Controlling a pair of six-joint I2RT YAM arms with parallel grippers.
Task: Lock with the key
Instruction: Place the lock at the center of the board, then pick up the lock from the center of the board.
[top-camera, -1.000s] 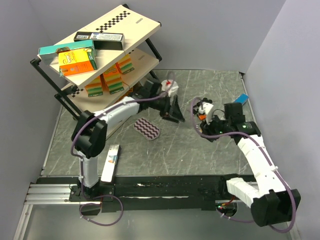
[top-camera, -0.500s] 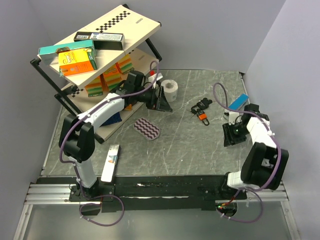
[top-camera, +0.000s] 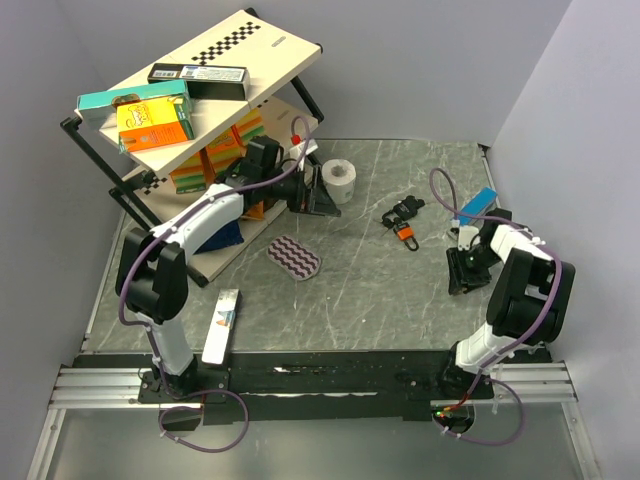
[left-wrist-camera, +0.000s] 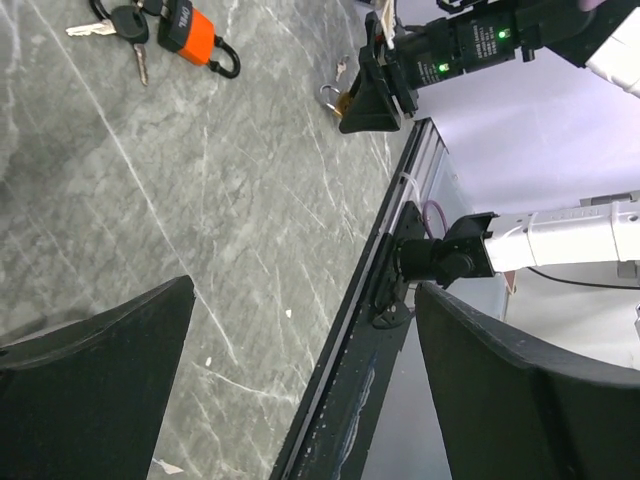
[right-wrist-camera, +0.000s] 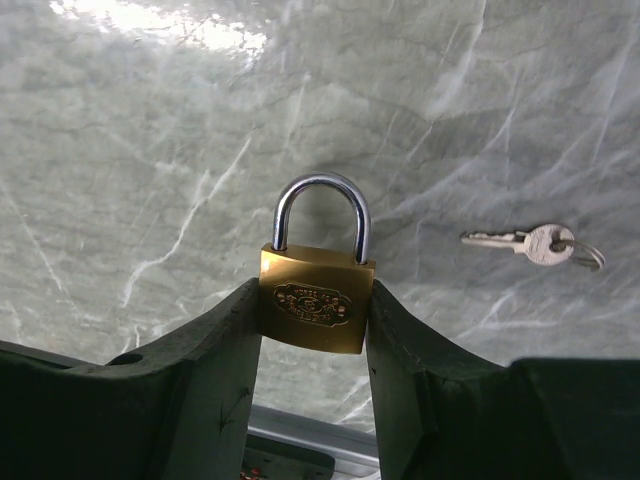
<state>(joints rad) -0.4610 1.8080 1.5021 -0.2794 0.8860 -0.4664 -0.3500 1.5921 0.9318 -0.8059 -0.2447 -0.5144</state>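
Note:
My right gripper (right-wrist-camera: 314, 292) is shut on a small brass padlock (right-wrist-camera: 316, 312), holding its body by the sides, with the steel shackle closed and pointing away towards the marble table. A silver key (right-wrist-camera: 527, 242) on a ring lies on the table just right of it. In the top view the right gripper (top-camera: 462, 270) is low at the right side. My left gripper (top-camera: 322, 200) is open and empty, hovering near the shelf. An orange padlock (top-camera: 408, 235) with black-headed keys (top-camera: 400, 212) lies mid-table; it also shows in the left wrist view (left-wrist-camera: 190, 33).
A tilted shelf rack (top-camera: 200, 110) with boxes stands at the back left. A toilet roll (top-camera: 341, 177) stands beside the left gripper. A striped pouch (top-camera: 295, 257), a white bar (top-camera: 222, 325) and a blue item (top-camera: 478, 203) lie on the table.
Both arms have drawn back from the table's middle: the right gripper to the right edge, the left gripper towards the shelf. The orange padlock and keys now lie uncovered.

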